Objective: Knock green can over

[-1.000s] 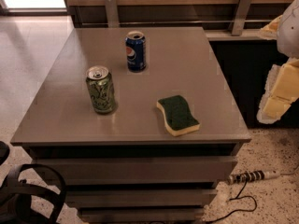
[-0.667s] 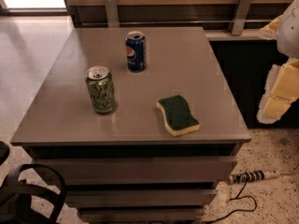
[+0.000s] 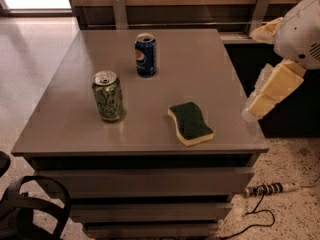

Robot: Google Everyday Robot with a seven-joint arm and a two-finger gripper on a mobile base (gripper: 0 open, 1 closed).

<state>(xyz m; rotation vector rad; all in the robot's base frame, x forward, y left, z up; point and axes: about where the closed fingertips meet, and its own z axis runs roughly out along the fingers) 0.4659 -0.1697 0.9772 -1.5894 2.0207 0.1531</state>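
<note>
The green can (image 3: 107, 96) stands upright on the left part of the grey table top (image 3: 200, 59). It is light green with a darker swirl pattern and a silver top with a pull tab. My gripper (image 3: 266, 95), cream-coloured under the white arm (image 3: 300, 31), hangs at the right edge of the table, well to the right of the can. The gripper touches nothing.
A blue Pepsi can (image 3: 145, 54) stands upright behind and to the right of the green can. A green-and-yellow sponge (image 3: 190, 123) lies between the green can and the gripper. A cable and power strip (image 3: 270, 189) lie on the floor at the lower right. A dark object (image 3: 25, 209) sits at the lower left.
My gripper has moved a little to the left, closer to the table's right edge. The cans and the sponge have not moved.
</note>
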